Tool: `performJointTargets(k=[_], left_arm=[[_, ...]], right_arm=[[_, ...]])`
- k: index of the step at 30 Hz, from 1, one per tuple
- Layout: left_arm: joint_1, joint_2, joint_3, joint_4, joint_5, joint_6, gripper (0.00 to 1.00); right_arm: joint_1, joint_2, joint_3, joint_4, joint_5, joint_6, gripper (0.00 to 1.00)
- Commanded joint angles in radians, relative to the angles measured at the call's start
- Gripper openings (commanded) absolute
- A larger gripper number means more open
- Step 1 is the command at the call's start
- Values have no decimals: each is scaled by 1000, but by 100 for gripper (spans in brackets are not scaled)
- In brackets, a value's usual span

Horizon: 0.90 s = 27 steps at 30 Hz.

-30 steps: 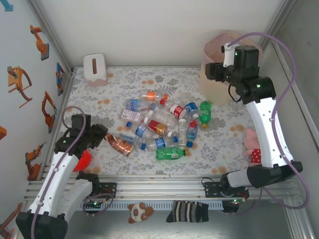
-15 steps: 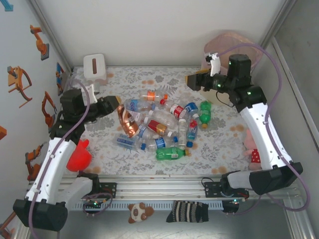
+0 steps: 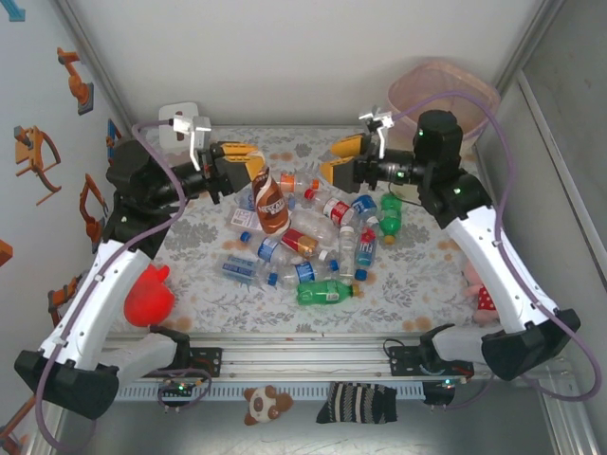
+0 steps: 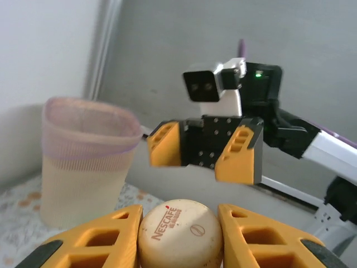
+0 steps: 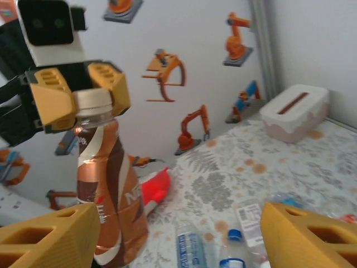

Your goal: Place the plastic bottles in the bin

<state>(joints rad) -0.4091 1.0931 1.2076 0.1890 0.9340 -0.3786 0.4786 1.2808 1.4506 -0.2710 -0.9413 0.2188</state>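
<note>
Left wrist view: brown bottle [image 4: 180, 234] is showing only its cap at bottom centre; the body is running off the lower edge. Left claw [image 4: 179, 231] fingers [image 4: 95, 243] are being cropped there too. Bin [image 4: 83, 162], left of frame, is looking soft, its rim detail blurring.

Right wrist view: right claw [image 5: 178, 240] fingers [image 5: 50, 237] are being cut off at the bottom corners, and the bottle's base is running out of frame.

Top view: tissue box [image 3: 169, 112], upper left, is sitting partly behind the left arm [image 3: 142, 185]. Labels on the plastic bottles [image 3: 303, 242] are reading too small.

Glossy plastic label on brown bottle [image 5: 111, 190]; smooth matt cap [image 4: 180, 234]; pale translucent plastic bin [image 4: 83, 167].
</note>
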Motion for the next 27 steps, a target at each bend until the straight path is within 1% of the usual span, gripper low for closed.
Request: performJointTargets(k=[1,7,11,14,16,19,22,27], left_arm=[[-22,19,37,110,48,70,0],[-53,50,69,196,98,52,0],[-74,69,82,277,121,5,0],[-81,87,107,282,140,-22,0],[-83,92,115,290,151,-29,0],[-88,90,118,298,148,-32,0],[-88,88,120,293,144,-34,0],[-89,85,122,279,141,-32,0]], right_arm=[[54,0,42,27,-50,-60,82],[126,29,69,-5,-31,-136,89],[166,45,52,15,19,-166,90],[193,68,39,35,-11,-173,90],[207,80,32,32,-25,-194,86],[226,83,10,48,-47,-205,77],[240,77,-12,67,-55,-213,71],[246,65,-18,72,-32,-214,68]])
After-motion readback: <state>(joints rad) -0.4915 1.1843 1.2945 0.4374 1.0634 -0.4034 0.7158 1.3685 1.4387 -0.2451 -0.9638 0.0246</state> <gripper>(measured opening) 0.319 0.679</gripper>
